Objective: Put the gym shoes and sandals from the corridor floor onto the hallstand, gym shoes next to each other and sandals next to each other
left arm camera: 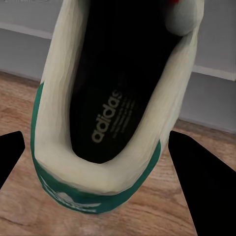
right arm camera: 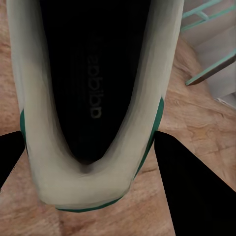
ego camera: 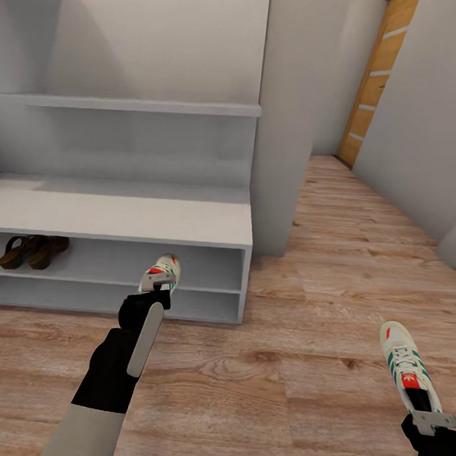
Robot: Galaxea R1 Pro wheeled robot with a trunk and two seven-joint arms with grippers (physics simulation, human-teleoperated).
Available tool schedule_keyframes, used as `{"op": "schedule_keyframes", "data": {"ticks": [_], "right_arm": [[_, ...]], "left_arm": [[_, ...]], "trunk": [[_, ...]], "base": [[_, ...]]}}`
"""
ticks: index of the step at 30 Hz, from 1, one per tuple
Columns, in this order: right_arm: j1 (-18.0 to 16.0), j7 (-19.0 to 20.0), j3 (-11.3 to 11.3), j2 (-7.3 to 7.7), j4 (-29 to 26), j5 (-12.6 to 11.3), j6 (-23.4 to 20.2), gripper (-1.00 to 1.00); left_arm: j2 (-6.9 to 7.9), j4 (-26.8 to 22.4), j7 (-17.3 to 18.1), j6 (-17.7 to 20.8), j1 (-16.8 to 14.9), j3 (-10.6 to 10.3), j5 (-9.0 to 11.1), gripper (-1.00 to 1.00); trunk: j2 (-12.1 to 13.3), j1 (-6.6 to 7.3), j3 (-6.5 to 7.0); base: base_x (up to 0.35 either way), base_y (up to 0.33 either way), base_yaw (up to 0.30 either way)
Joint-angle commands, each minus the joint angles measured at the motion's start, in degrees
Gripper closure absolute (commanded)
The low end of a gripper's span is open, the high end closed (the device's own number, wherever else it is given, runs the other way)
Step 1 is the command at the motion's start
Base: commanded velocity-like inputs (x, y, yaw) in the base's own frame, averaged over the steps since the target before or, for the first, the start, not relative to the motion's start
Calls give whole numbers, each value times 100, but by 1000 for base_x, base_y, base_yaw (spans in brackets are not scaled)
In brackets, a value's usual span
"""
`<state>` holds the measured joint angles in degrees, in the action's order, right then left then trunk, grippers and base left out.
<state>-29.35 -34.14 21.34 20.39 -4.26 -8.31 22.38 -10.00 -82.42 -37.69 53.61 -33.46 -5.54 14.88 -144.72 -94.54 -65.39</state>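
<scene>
Sneakers both held. Left end effector (ego camera: 156, 282) clamps one gym shoe (ego camera: 162, 271) by the heel, at the hallstand (ego camera: 122, 217) upper tier opening. Right end effector (ego camera: 432, 420) grips the other gym shoe (ego camera: 404, 362) above the corridor floor (ego camera: 303, 324). Sandals (ego camera: 31, 251) sit side by side on that tier.

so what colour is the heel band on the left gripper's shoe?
Green, on a cream shoe, clearest in the left wrist view.

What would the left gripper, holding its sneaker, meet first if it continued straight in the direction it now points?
Probably the hallstand: the left gripper aims its gym shoe at the open shelf tiers; depth is unclear.
</scene>
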Motion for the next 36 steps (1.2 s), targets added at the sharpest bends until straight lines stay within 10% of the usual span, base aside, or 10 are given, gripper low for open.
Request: {"op": "schedule_keyframes", "data": {"ticks": [1, 36], "right_arm": [[0, -5, 2, 0, -2, -4, 3, 100], [0, -4, 2, 0, 1, -4, 3, 100]], "left_arm": [[0, -1, -1, 0, 0, 0, -2, 100], [0, 23, 7, -8, -2, 288, -2, 100]], "trunk": [[0, 0, 0], [0, 0, 0]], "base": [[201, 0, 0], [62, 0, 0]]}}
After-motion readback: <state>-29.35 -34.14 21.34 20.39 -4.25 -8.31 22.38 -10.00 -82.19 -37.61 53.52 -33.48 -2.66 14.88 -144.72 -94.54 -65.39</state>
